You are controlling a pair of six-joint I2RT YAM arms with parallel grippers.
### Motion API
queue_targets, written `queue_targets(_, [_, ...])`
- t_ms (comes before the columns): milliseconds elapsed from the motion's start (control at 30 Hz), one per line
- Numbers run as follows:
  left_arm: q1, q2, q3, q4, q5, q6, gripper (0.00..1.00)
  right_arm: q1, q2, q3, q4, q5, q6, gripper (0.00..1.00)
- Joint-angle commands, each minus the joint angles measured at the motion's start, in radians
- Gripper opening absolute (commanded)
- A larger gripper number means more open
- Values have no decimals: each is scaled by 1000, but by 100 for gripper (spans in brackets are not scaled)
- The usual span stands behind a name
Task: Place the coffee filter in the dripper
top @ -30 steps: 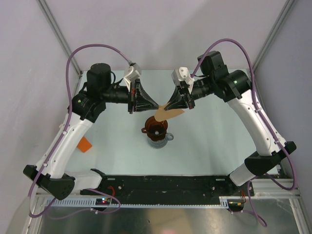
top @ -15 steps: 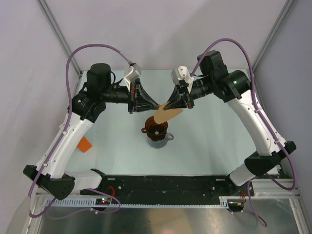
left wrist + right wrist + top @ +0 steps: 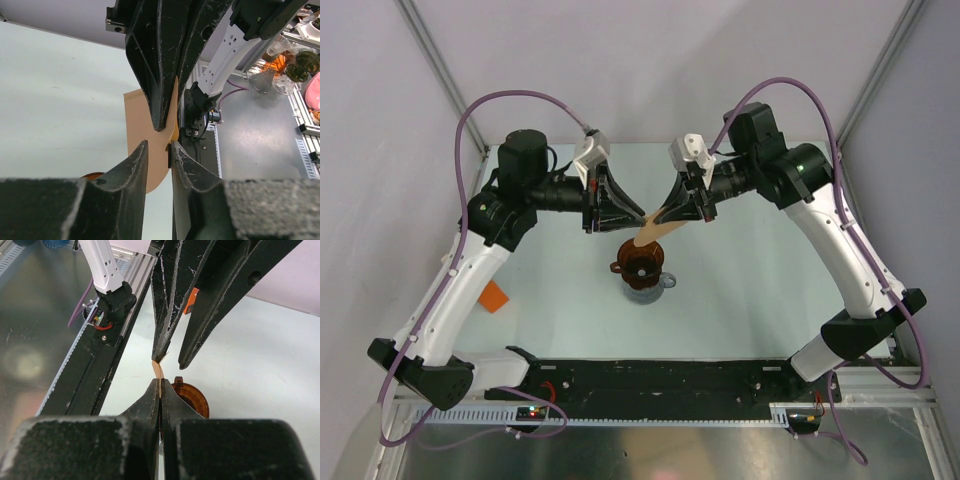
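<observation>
While the right gripper (image 3: 159, 385) held the coffee filter (image 3: 136, 120) pinched tight between its two fingers, the paper hung in the air just above the dripper (image 3: 640, 266), not yet inside it. The filter was flat, not opened into a cone (in the right wrist view it showed only as a thin tan line). In the top view its long side sloped down from the right jaws toward the dripper's mouth. Its low end was over the far part of the rim and its high end was in the right fingers. The dripper sat below with its round mouth facing up.

The left gripper (image 3: 171, 361) faced the paper from the other side, tip to tip with the right one. Its jaws were a little apart and gripped nothing. One left finger was touching or almost touching the top edge of the paper; I could not tell which. The other left finger was off to the side, clear of it.

So the right arm had the filter, and the left arm was just as near. I think the next move needed the low end aimed straight down at the middle of the dripper. A flat filter could catch on the rim and tip over, so the left jaws may have had to pull one side open first.
</observation>
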Motion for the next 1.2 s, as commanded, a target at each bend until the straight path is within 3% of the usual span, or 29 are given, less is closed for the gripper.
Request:
queue_targets(0, [-7,3,40,9,5,25,28,8,6,38,35,-22,25,0])
queue_targets(133, [-9,7,43,8,0,26,25,15,3,38,51,-23,39,0])
queue_targets(467, [-17,14,44,8,-17,29,30,25,8,40,69,-12,69,0])
queue_targets(667, [-12,-9,26,9,-8,46,48,7,10,39,49,-11,66,0])
queue_targets(900, [4,-9,23,9,8,44,51,10,2,35,17,-7,19,0])
queue_targets(1067, [2,3,34,10,-1,35,64,18,8,38,34,6,22,0])
queue_targets(1167, [1,1,33,8,-11,34,61,18,7,40,33,8,23,0])
